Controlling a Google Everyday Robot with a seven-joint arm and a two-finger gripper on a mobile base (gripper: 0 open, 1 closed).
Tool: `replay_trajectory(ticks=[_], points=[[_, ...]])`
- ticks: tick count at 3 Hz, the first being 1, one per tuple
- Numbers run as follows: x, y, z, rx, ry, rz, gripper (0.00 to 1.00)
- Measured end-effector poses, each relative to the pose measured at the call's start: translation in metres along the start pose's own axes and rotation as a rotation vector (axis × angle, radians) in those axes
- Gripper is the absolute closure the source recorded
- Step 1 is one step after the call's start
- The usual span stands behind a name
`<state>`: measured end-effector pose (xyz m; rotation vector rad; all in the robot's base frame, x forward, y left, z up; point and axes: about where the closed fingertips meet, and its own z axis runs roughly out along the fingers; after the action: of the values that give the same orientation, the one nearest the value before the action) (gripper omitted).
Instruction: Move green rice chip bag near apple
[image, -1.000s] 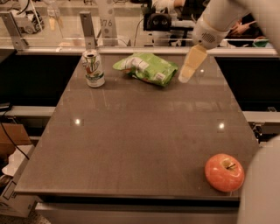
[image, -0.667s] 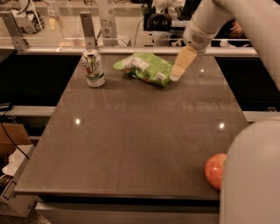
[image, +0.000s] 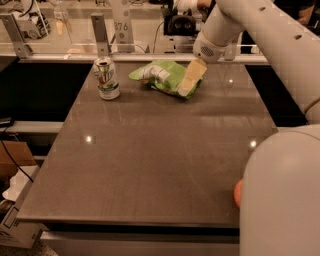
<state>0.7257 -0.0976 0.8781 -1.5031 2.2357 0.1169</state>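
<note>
okay, counting what's on the bench (image: 150, 165): one green rice chip bag (image: 160, 75), one apple (image: 238, 193), one soda can (image: 107, 78), and that's the lot. the bag lies crumpled at the far edge, roughly centre, with the can standing upright to its left, apart from it. the apple is at the near right corner, well apart from the bag. i only get a thin red-orange sliver of it, because a big white section of the robot (image: 282, 200) fills the near right of my view and covers the rest

one arm (image: 260, 35), one gripper (image: 192, 77). the arm comes in from the right, crosses the top right corner of my view, and bends down at the wrist toward the far edge of the bench. the gripper points down and to the left, its tan tip over the right end of the bag and overlapping it in my view; touching or just above, i can't say. whether it's spread or closed i can't make out either, since i only see one tan shape there
</note>
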Motion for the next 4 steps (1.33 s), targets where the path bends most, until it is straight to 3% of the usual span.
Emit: replay_trajectory(ticks=[3, 4], points=[[-0.021, 0.004, 0.046, 0.024, -0.074, 0.027, 0.0], [-0.016, -0.003, 0.056, 0.024, -0.05, 0.053, 0.16]])
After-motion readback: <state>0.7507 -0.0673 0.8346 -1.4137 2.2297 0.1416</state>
